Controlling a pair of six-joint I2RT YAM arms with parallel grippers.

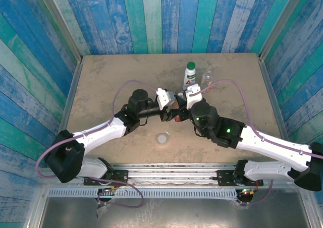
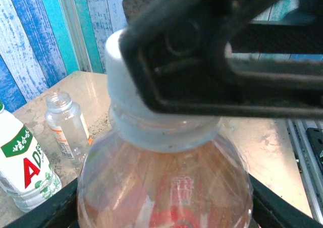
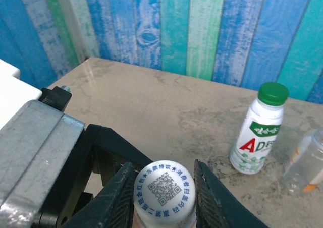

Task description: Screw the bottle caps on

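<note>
The right gripper (image 3: 164,186) straddles the pale cap (image 3: 164,193) from the side, jaws against its sides or just off, I cannot tell which; the left gripper (image 1: 169,113) clamps the amber bottle (image 2: 166,182) beneath, likely to stop it turning; the overhead view adds a loose cap (image 1: 162,137) on the table (image 1: 101,81), the left wrist view the uncapped clear bottle (image 2: 65,119) beside the white bottle (image 2: 25,162).

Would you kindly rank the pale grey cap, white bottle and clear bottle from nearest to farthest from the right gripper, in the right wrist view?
1. pale grey cap, between the right gripper fingers.
2. white bottle, behind, to the right.
3. clear bottle, at the far right edge.
</note>
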